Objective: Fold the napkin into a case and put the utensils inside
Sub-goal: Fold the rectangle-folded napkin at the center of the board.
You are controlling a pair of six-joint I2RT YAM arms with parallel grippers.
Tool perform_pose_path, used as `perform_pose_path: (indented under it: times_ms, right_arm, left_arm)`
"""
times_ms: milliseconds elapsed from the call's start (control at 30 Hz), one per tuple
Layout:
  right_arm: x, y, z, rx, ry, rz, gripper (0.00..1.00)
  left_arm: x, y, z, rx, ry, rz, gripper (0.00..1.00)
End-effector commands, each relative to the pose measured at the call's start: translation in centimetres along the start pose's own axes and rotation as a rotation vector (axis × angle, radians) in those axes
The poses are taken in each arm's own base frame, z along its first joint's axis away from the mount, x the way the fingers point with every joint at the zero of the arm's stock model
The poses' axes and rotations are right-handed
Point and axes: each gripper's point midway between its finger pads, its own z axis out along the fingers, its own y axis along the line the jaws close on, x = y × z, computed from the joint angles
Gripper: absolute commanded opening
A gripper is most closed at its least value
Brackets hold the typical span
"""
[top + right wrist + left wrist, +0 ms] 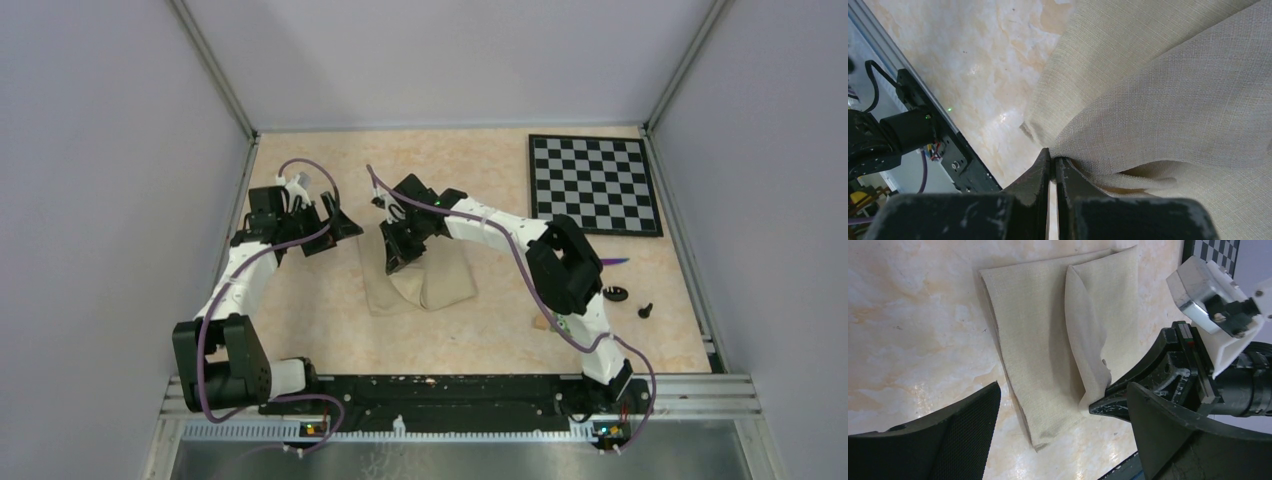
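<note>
The beige napkin (432,287) lies partly folded in the middle of the table, one flap doubled over the rest (1043,330). My right gripper (396,264) is shut on the napkin's edge, the cloth pinched between its tips (1053,160) and drawn up in a ridge (1158,100). In the left wrist view the same right gripper (1096,408) holds the flap's corner just above the table. My left gripper (338,226) hovers open to the left of the napkin, its jaws wide apart (1063,390) over the bare table. One purple-tinted utensil (617,261) pokes out behind the right arm's elbow.
A black-and-white chessboard (595,183) lies at the back right. A small black knob (645,310) and a round black piece (617,293) sit right of the right arm. Metal frame rails (225,90) border the table's sides.
</note>
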Motion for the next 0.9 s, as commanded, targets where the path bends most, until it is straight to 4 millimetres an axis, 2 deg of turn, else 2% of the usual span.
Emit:
perform_pose_path:
  times_ms: [0, 300, 433, 500, 600, 733, 867]
  right_arm:
    - [-1.8, 3.4, -0.3, -0.065, -0.049, -0.042, 0.0]
    - [-1.3, 2.3, 1.6, -0.052, -0.026, -0.008, 0.0]
    - [-2.1, 2.5, 1.7, -0.047, -0.046, 0.026, 0.31]
    - [-2.6, 3.4, 1.0, -0.077, -0.059, 0.044, 0.4]
    - [-3.3, 4.3, -1.4, -0.088, -0.102, 0.07, 0.49]
    - [-2.6, 1.6, -4.2, -0.068, -0.16, 0.144, 0.59]
    - [-3.3, -1.5, -5.8, -0.152, -0.252, 0.258, 0.65]
  left_arm:
    - [-0.7, -0.2, -0.1, 0.017, -0.026, 0.02, 0.99]
    - [-0.6, -0.1, -0.2, 0.014, -0.025, 0.019, 0.99]
    - [-0.7, -0.1, -0.2, 0.011, -0.027, 0.02, 0.99]
    - [-0.6, 0.0, -0.1, 0.006, -0.027, 0.019, 0.99]
    - [-0.5, 0.4, 0.0, -0.007, -0.024, 0.018, 0.99]
    - [-0.3, 0.4, 0.3, 0.003, -0.009, 0.006, 0.99]
    - [-0.4, 0.6, 0.3, -0.006, -0.009, 0.005, 0.99]
